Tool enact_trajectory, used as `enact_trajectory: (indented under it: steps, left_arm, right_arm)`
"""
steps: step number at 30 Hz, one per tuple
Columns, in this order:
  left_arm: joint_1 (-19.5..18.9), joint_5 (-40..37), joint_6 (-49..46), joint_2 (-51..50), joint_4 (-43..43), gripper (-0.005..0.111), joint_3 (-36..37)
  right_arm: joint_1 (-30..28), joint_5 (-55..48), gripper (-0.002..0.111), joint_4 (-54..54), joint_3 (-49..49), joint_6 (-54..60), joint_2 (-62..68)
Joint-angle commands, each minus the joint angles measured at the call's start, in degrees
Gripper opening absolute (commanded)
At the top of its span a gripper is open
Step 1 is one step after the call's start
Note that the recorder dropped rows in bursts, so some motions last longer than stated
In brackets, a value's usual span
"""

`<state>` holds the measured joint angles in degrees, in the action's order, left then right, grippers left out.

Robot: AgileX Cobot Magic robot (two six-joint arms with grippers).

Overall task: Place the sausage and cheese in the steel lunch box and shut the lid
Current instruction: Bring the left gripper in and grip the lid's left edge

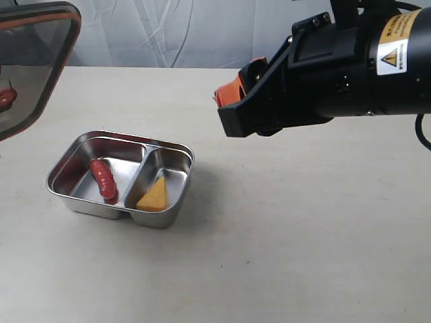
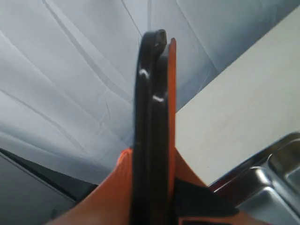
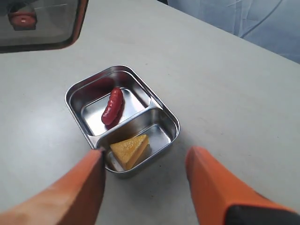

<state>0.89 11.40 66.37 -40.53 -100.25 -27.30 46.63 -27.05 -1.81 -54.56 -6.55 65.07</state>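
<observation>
We note pale table (image 1: 303,256), creased grey backdrop (image 1: 168,27) behind. Dark lid (image 1: 27,60) hangs in air, edge-on between left jaws, which pinch its rim tight. It hides only a narrow strip of what lies beyond them. Right jaws spread wide, holding nothing, raised off table. Steel lunch box (image 3: 86,91) sits uncovered ahead of and below right jaws; its corner shows past left jaws. Cheese (image 3: 130,150) in compartment nearer right jaws, sausage (image 3: 112,106) in farther, larger one.

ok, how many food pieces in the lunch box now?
2. The sausage lies in the left compartment of the steel lunch box, the cheese in the right, exterior view. None appears hidden.
</observation>
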Motion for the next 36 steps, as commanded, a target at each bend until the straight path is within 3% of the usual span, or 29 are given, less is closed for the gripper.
enact_trajectory:
  steps: [1,5,7,10,13,18,20,22,27,30,32,36]
  left_arm:
    - [0.4,-0.45,-16.3,-1.45,0.3,0.0,-0.61]
    - [0.55,4.62,-21.82,-1.45,0.3,0.0,-0.61]
    - [2.76,4.14,-25.33,-1.45,0.3,0.0,-0.61]
    - [9.14,-3.82,-36.77,-1.94,0.3,0.0,-0.61]
    - [15.94,-11.4,-41.83,-5.42,0.3,0.0,-0.61]
    - [26.49,-28.73,-41.52,-10.84,0.3,0.0,-0.61]
    - [33.97,-35.09,-41.29,-13.3,0.3,0.0,-0.61]
    - [39.05,-40.43,-39.71,-15.31,0.3,0.0,-0.61]
    - [51.27,-62.22,-32.39,-23.4,0.3,0.0,-0.61]
    - [56.19,-67.02,-24.72,-28.18,0.3,0.0,-0.61]
    - [58.75,-73.88,-14.6,-33.16,0.3,0.0,-0.61]
    - [62.33,-78.13,-15.8,-43.64,0.3,0.0,-0.61]
  right_arm:
    - [-0.3,0.26,0.053,-0.41,-0.04,-0.1,-0.44]
    - [-0.3,0.38,0.053,-0.54,-0.04,-0.1,-0.44]
    - [-0.3,0.38,0.053,-0.65,-0.04,-0.1,-0.44]
    - [-0.3,0.91,0.053,-0.64,-0.04,-0.1,-0.44]
    - [-0.3,1.05,0.053,-0.64,-0.04,-0.1,-0.44]
    - [-0.3,0.61,0.053,-1.71,-0.04,-0.1,-0.44]
    - [-0.3,0.61,0.053,-1.89,-0.04,-0.1,-0.44]
    - [-0.3,0.61,0.053,-2.45,-0.04,-0.1,-0.44]
    - [-0.3,0.1,0.053,-3.05,-0.04,-0.1,-0.44]
    - [-0.3,-0.35,0.053,-3.4,-0.04,-0.1,-0.44]
    - [-0.3,-1.81,0.053,-4.17,-0.04,-0.1,-0.44]
    - [-0.3,-2.08,0.053,-4.25,-0.04,-0.1,-0.44]
